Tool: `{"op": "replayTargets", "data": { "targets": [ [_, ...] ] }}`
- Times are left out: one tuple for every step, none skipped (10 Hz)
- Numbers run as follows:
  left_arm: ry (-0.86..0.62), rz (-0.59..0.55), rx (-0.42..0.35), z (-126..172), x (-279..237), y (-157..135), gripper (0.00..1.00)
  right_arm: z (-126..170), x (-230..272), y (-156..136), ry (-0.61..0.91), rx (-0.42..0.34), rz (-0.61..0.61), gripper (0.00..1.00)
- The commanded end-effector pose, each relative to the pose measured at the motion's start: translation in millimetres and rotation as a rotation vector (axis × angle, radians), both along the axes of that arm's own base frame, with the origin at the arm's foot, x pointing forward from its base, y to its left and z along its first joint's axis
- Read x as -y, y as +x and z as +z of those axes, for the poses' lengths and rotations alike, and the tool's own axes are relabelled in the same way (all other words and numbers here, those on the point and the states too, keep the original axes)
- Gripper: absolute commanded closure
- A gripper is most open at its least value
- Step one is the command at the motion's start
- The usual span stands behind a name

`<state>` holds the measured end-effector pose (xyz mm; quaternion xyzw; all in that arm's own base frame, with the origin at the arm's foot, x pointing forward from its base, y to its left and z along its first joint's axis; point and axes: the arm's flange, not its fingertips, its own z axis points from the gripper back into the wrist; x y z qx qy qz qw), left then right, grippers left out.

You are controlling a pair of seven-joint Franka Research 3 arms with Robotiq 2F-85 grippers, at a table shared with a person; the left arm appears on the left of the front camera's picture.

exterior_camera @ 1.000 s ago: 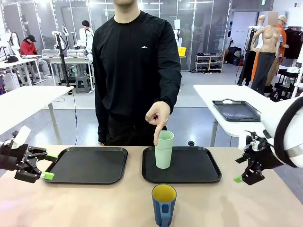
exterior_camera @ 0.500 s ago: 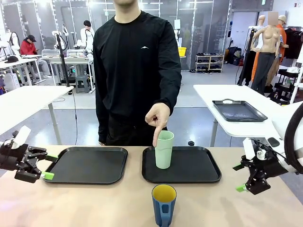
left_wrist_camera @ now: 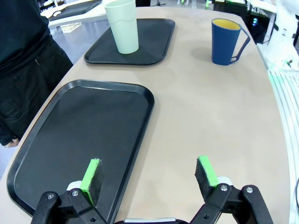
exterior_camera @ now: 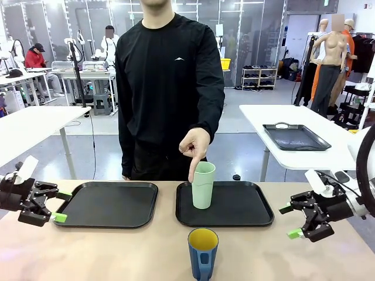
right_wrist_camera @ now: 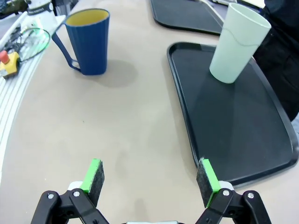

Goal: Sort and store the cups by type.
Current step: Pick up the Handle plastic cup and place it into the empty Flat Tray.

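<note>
A large robotics lab: white work tables (exterior_camera: 258, 115), shoe shelving (exterior_camera: 259, 77), concrete floor (exterior_camera: 234, 126).

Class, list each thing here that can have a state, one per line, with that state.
mint-green tumbler: upright, standing on a tray.
blue cup: upright on the bare table.
left tray: nothing on it.
right tray: holds the tumbler.
left hand: open, empty.
right hand: open, empty.
person's hand: pointing down at the tumbler.

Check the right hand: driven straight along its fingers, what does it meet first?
Likely the bare table, in the gap between the blue cup and the right tray; depth is unclear.
</note>
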<state>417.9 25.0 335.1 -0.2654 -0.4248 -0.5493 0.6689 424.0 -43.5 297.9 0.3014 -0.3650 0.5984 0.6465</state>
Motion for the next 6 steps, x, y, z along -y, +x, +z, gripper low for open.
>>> {"op": "replayTargets", "data": {
  "targets": [
    [0.000,-0.010,0.009,-2.1,0.4,0.1,0.00,-5.9,0.0,6.4,0.078,0.012,0.049,0.00],
    [0.000,-0.010,0.009,-2.1,0.4,0.1,0.00,-7.4,-1.9,5.5,0.078,0.018,0.052,0.00],
    [0.000,-0.010,0.009,-2.1,0.4,0.1,0.00,-9.0,-3.7,5.3,0.084,0.023,0.050,0.00],
    [0.000,-0.010,0.009,-2.1,0.4,0.1,0.00,-9.3,-6.2,3.3,0.087,0.030,0.069,0.00],
    [0.000,-0.010,0.009,-2.1,0.4,0.1,0.00,-6.7,-9.7,2.4,0.083,0.029,0.081,0.00],
    [0.000,-0.010,0.009,-2.1,0.4,0.1,0.00,-6.3,-5.1,-0.5,0.066,-0.008,0.058,0.00]
  ]
}}
